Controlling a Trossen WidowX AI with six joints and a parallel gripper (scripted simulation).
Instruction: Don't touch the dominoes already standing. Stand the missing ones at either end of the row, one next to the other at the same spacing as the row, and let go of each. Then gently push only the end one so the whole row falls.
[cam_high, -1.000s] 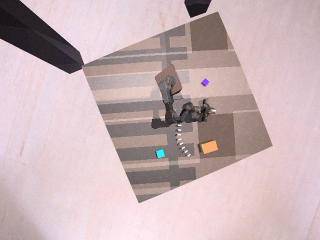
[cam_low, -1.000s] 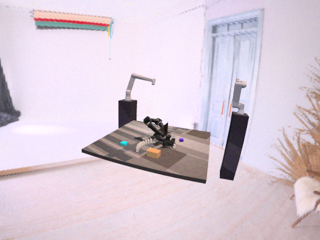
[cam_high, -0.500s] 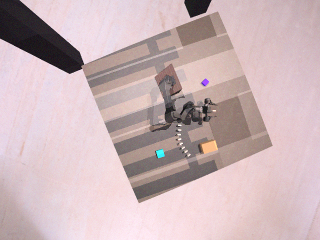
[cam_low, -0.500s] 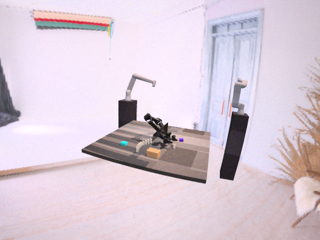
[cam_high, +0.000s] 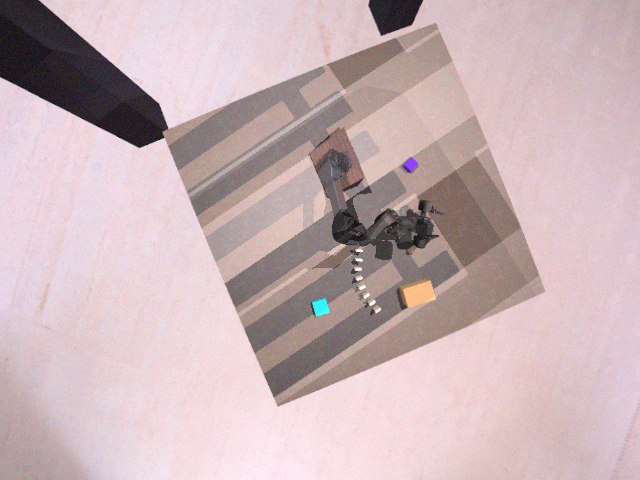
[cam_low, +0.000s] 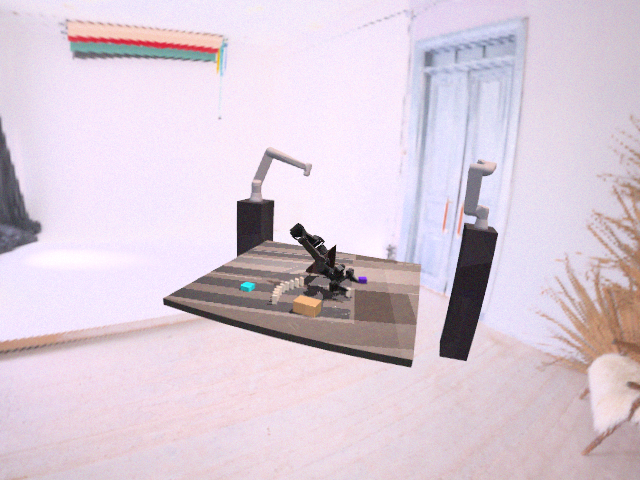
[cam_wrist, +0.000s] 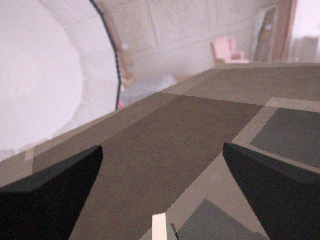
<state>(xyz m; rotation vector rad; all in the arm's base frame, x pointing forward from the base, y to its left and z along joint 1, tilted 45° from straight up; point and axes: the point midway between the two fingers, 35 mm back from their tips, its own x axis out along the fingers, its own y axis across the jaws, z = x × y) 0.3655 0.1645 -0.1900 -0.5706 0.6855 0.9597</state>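
My gripper (cam_high: 439, 224) (cam_wrist: 163, 149) is wide open, low over the table to the right of the row in the top view, with nothing held between its fingers. A loose cream domino (cam_wrist: 159, 229) (cam_low: 349, 292) is by the fingers. In the wrist view its upper end shows at the bottom edge, midway between the fingers; its lower part is out of frame, and it looks upright. In the top view I cannot make it out. Several cream dominoes (cam_high: 358, 269) (cam_low: 291, 284) stand in a curved row, its one end close to my arm's elbow in the top view.
An orange block (cam_high: 417, 293) (cam_low: 307, 305) lies right of the row's far end. A cyan block (cam_high: 320, 307) (cam_low: 247, 286) lies left of the row. A purple cube (cam_high: 410, 164) (cam_low: 362, 280) lies beyond the gripper. Striped shadows or patterns cross the table (cam_high: 289, 390).
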